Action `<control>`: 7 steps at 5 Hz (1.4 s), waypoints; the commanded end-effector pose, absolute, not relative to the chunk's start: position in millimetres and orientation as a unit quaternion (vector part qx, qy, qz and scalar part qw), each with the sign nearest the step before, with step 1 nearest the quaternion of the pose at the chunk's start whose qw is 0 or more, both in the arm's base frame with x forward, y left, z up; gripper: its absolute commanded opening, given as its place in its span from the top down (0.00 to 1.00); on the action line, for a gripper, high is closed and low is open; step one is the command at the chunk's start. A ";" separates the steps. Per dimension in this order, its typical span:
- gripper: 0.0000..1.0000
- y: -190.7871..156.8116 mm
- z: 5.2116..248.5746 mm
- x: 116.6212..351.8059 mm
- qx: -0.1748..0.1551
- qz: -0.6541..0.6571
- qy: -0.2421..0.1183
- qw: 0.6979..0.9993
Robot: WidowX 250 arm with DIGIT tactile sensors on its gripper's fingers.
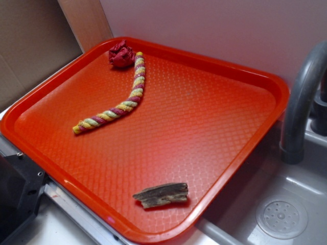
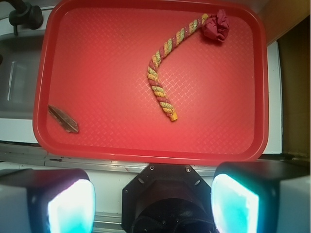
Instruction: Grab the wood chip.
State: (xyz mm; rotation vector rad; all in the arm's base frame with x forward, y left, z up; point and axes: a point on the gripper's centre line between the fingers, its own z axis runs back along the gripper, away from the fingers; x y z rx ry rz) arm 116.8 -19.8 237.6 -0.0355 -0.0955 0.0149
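Exterior view: the chip [image 1: 162, 194] lies flat near the tray's [image 1: 240, 153] front edge, close to the sink-side rim, well apart from the rope [image 1: 122, 104] at the back. No arm in sight here.

Wrist view: the gripper [image 2: 153, 204] hangs high off the tray's near side, jaws spread wide with nothing between them. The chip [image 2: 63, 119] sits far left by the rim. I'd slide over it first, turn the wrist so the jaws close across its narrow width, and drop low since it's thin. Mind the rim.

The wood chip [image 1: 161, 195] lies on the tray [image 1: 214, 132], well apart from the rope [image 1: 122, 102]
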 end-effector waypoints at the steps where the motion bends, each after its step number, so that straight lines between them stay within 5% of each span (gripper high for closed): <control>1: 0.00 -19.8 237.6 116.8 -0.018 0.007 -0.048 0.999; 2: 0.00 -69.8 215.8 127.9 -0.093 -0.116 -0.069 0.986; 3: 0.00 -122.2 183.6 125.3 -0.114 -0.242 -0.111 0.957; 4: 0.00 -169.2 136.9 112.6 -0.104 -0.362 -0.097 0.921; 5: 0.00 -180.9 99.1 105.5 -0.105 -0.475 -0.073 0.871; 6: 0.00 -176.4 84.1 114.5 -0.072 -0.507 -0.073 0.856; 7: 0.00 -163.6 78.3 126.3 -0.108 -0.491 -0.067 0.862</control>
